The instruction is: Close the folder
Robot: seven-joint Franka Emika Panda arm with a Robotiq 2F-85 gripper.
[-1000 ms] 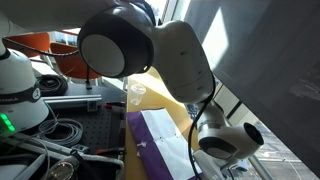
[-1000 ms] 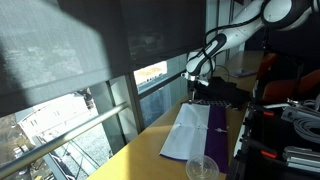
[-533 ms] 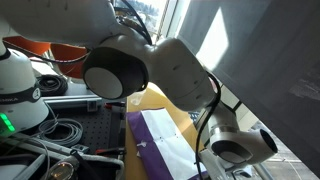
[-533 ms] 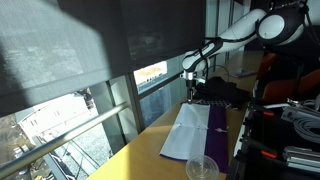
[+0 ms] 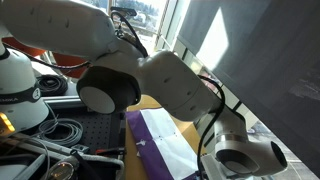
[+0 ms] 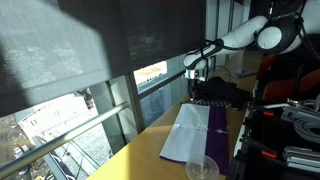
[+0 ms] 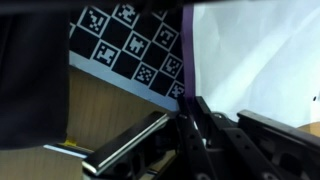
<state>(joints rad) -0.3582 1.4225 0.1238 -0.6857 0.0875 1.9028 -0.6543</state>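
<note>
**Arm is down at the far end of the open folder**

In the wrist view the gripper point(image 7: 193, 106) comes in from the bottom middle of the frame. Its dark fingers appear drawn close together with the folder's purple edge between them, though the picture is dim there. In an exterior view the gripper point(image 6: 191, 75) is down at upper centre, at table level by the folder's far edge. That height suits a grasp, since it lets the fingers reach the edge of the cover.

The folder point(image 6: 196, 128) lies open and flat in front of it, running toward the bottom of the frame. White paper shows on one cover and a purple strip along the edge nearer the right. In the wrist view the folder point(image 7: 188, 40) fills the upper right, purple border first, then paper. A black-and-white checker board point(image 7: 130, 45) lies just beside it at upper centre. In an exterior view the arm's big joints hide most of the scene, and the folder point(image 5: 160, 140) shows at lower centre.

The folder is still open. Judging by this, narrow fingers would help slip under a thin cover edge to lift it. A clear plastic cup point(image 6: 202, 167) stands near the bottom end and could be knocked
</note>
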